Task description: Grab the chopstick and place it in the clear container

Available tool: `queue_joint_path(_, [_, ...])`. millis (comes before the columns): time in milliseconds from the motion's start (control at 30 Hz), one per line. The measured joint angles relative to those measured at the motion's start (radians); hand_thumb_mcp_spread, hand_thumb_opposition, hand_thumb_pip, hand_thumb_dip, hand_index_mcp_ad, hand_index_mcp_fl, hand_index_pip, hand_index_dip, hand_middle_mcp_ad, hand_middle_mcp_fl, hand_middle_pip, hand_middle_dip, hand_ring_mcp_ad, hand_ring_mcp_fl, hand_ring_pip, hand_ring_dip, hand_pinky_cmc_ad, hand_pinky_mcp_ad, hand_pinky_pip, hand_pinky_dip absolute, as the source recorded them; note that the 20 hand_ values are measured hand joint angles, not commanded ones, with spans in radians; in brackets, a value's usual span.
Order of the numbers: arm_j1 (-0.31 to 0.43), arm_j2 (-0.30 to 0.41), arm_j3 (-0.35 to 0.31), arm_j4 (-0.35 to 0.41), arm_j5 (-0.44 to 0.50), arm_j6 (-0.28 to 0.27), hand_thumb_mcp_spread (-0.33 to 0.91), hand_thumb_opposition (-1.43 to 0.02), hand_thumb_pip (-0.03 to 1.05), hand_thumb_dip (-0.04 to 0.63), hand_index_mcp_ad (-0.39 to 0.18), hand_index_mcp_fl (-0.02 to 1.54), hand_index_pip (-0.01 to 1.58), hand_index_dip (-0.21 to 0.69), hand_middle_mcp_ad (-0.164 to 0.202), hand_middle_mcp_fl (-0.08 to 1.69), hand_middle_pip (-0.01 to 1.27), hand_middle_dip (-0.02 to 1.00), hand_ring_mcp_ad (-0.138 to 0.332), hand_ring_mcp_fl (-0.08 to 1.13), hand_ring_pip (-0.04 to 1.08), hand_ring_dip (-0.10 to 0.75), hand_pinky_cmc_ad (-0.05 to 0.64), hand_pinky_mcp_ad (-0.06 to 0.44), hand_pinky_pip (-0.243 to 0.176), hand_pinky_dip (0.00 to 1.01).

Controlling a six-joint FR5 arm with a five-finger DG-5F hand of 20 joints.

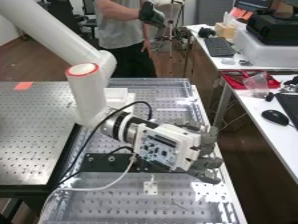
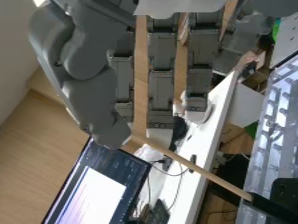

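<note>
Over the right part of the bench, the dark grey hand (image 1: 207, 162) is angled sideways at the end of the white arm in the high view. In the wrist view the hand (image 2: 90, 100) has its thumb bent toward the fingers, pinching a thin light wooden chopstick (image 2: 193, 166) near one end. The stick slants out past the thumb tip, with a black part at its far end. Below the hand lies the wide clear container (image 1: 106, 200), its transparent edge (image 2: 264, 142) also visible in the wrist view.
A black bracket (image 1: 106, 162) lies across the clear surface under the wrist, near hanging cables. Behind the arm stands a white box (image 1: 118, 95). To the right are a side desk (image 1: 256, 120) with a mouse and a red tray (image 1: 236, 80).
</note>
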Motion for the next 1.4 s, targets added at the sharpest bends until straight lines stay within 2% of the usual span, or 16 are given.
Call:
queue_joint_path(467, [0.001, 0.0, 0.0, 0.002, 0.004, -0.002, 0.52, -0.89, 0.65, 0.291, -0.136, 0.59, 1.17, -0.028, 0.061, 0.82, 0.68, 0.62, 0.164, 0.61, 0.09, 0.541, 0.323, 0.185, 0.019, 0.19])
queue_joint_path(567, [0.001, 0.0, 0.0, 0.005, 0.01, -0.005, 0.54, -0.95, 0.6, 0.29, -0.136, 0.61, 1.28, -0.03, 0.059, 0.82, 0.68, 0.62, 0.154, 0.63, 0.1, 0.541, 0.323, 0.183, 0.019, 0.18])
queue_joint_path(667, [0.002, 0.0, 0.001, 0.007, 0.017, -0.013, 0.53, -0.97, 0.59, 0.284, -0.136, 0.64, 1.29, -0.03, 0.061, 0.86, 0.68, 0.62, 0.15, 0.67, 0.09, 0.541, 0.319, 0.183, 0.014, 0.18])
queue_joint_path(700, [0.002, 0.0, 0.001, 0.008, 0.02, -0.016, 0.54, -0.97, 0.58, 0.284, -0.138, 0.64, 1.29, -0.026, 0.058, 0.87, 0.68, 0.62, 0.152, 0.67, 0.1, 0.541, 0.323, 0.187, 0.028, 0.18])
queue_joint_path(833, [0.004, 0.002, 0.003, 0.008, 0.033, -0.03, 0.55, -1.0, 0.58, 0.286, -0.138, 0.71, 1.23, -0.026, 0.061, 0.9, 0.67, 0.62, 0.152, 0.75, 0.09, 0.541, 0.325, 0.183, 0.026, 0.18])
queue_joint_path(933, [0.005, 0.003, 0.004, 0.007, 0.039, -0.039, 0.55, -1.0, 0.58, 0.283, -0.134, 0.76, 1.18, -0.026, 0.061, 0.93, 0.65, 0.62, 0.129, 0.78, 0.1, 0.541, 0.328, 0.183, 0.03, 0.18])
queue_joint_path(1000, [0.006, 0.004, 0.006, 0.004, 0.041, -0.046, 0.59, -0.99, 0.53, 0.283, -0.134, 0.77, 1.15, -0.026, 0.063, 0.95, 0.64, 0.62, 0.115, 0.82, 0.1, 0.541, 0.332, 0.19, 0.03, 0.18])
queue_joint_path(1033, [0.006, 0.005, 0.008, 0.003, 0.043, -0.051, 0.6, -1.0, 0.53, 0.283, -0.134, 0.8, 1.11, -0.024, 0.059, 0.98, 0.63, 0.62, 0.101, 0.82, 0.09, 0.541, 0.328, 0.201, 0.03, 0.18])
queue_joint_path(1133, [0.009, 0.006, 0.01, 0.006, 0.049, -0.067, 0.6, -1.0, 0.52, 0.283, -0.133, 0.85, 1.05, -0.024, 0.063, 1.01, 0.61, 0.62, 0.101, 0.83, 0.09, 0.541, 0.342, 0.201, 0.028, 0.18])
queue_joint_path(1200, [0.01, 0.007, 0.012, 0.012, 0.053, -0.071, 0.64, -1.0, 0.53, 0.283, -0.134, 0.85, 1.05, -0.024, 0.058, 1.02, 0.6, 0.62, 0.086, 0.83, 0.09, 0.541, 0.342, 0.202, 0.035, 0.18])
queue_joint_path(1400, [0.011, 0.007, 0.028, 0.011, 0.056, -0.076, 0.65, -1.02, 0.52, 0.283, -0.133, 0.91, 0.96, -0.026, 0.061, 1.06, 0.56, 0.62, 0.087, 0.87, 0.09, 0.541, 0.34, 0.202, 0.047, 0.18])
